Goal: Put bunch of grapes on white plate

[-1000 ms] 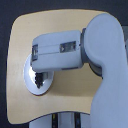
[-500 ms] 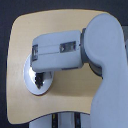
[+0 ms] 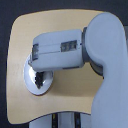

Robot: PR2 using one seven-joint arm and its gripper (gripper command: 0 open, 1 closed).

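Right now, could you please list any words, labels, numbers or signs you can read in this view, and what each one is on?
None can be read.
The dark panels on the robot's forearm are too blurred to tell whether they carry any text.
The white plate and wooden table show no markings.

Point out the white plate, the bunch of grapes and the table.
white plate [image 3: 29,82]: exterior view, bare left rim.
bunch of grapes [image 3: 40,78]: exterior view, dark cluster's middle.
table [image 3: 25,35]: exterior view, bare wooden top.
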